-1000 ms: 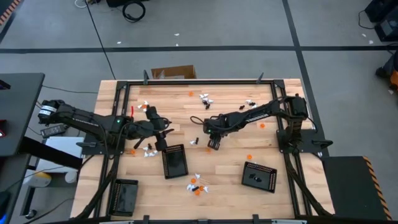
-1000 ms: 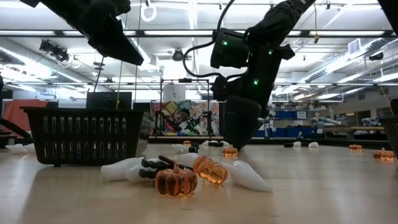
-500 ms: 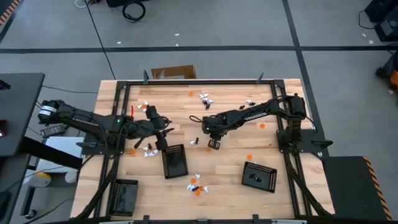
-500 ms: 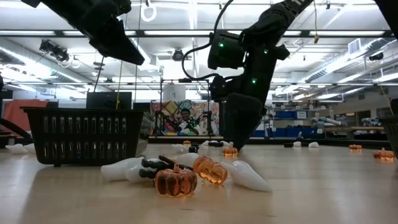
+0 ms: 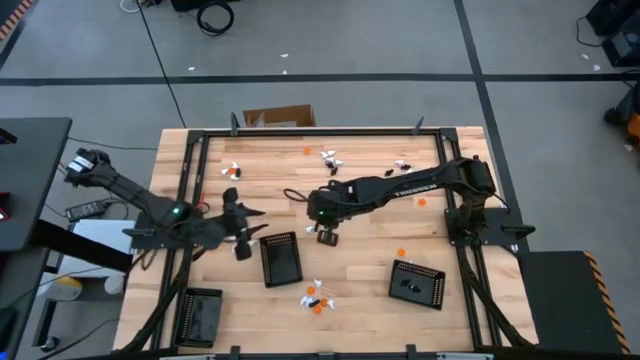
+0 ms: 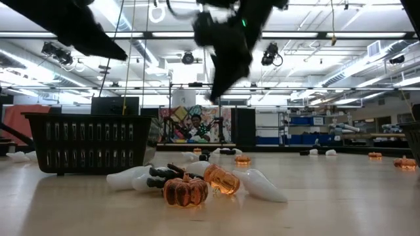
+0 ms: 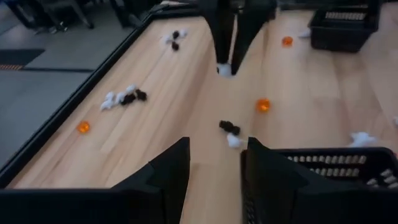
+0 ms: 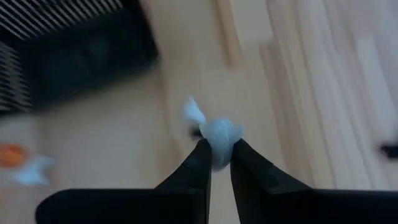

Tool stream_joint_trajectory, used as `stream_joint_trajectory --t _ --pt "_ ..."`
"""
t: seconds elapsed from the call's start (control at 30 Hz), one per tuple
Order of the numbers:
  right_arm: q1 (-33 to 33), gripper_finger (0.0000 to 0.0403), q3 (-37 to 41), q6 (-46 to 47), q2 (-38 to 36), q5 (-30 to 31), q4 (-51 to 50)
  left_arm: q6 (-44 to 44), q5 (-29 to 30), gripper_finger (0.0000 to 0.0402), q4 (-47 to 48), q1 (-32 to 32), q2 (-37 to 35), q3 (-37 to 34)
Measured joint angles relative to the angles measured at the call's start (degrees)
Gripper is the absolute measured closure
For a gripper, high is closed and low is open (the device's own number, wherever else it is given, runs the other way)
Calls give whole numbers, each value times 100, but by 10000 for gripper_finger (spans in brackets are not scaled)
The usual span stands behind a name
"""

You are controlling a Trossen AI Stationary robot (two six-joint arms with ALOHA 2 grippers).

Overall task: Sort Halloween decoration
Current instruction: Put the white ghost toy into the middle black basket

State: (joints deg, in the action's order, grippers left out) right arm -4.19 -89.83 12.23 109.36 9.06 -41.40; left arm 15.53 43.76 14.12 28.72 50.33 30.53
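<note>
Your right end effector (image 8: pixel 216 163), at mid-frame in the high view, grips a white decoration piece (image 8: pixel 219 138); next carry it to a tray (image 5: pixel 281 259). The left end effector (image 7: pixel 212 163) is moving, released.

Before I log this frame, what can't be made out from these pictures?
- Right gripper: shut on a white piece; right wrist view is blurred, so its shape is unclear.
- The same gripper in the low view: the arm above it is cut off by the top edge.
- Left gripper: open; how high it hangs over the table cannot be told from the high view.
- Contents of the right tray: too small in the high view.
</note>
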Motion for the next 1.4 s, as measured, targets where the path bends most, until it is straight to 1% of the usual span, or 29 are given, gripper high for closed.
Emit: stream_joint_trajectory --t 0.1,0.17,0.27,0.37,0.5,0.57,0.73,0.9,1.07,1.17,1.3,1.4 --pt "-232 355 -385 -22 20 -4 50 -19 516 240 161 355 -226 -40" --pt "-363 355 -491 -43 26 -9 154 -32 884 240 260 545 -385 -108" --pt "-503 355 -497 -42 31 -13 499 -169 1014 240 213 709 -581 -278" --pt "-587 355 -497 -42 33 -13 801 -310 953 240 -68 746 -684 -498" --pt "-621 355 -494 -41 158 -194 1211 -286 604 240 -106 753 -737 -593" --pt "-620 355 -513 -74 258 -339 1609 -293 600 240 -107 755 -737 -593" --pt "-579 355 -538 -149 537 -571 1737 -569 736 240 -153 681 -780 -602" --pt "-617 355 -591 -318 705 -787 1970 -623 762 240 -183 507 -803 -602" --pt "-632 351 -595 -527 969 -1180 2599 -616 761 240 -166 403 -800 -602" --pt "-629 348 -589 -697 1230 -1311 2716 -614 762 240 -190 392 -800 -602" --pt "-608 336 -563 -788 1665 -1318 2842 -610 760 240 -189 392 -800 -602" --pt "-558 315 -567 -766 1827 -1335 2959 -605 760 240 -184 392 -798 -602"
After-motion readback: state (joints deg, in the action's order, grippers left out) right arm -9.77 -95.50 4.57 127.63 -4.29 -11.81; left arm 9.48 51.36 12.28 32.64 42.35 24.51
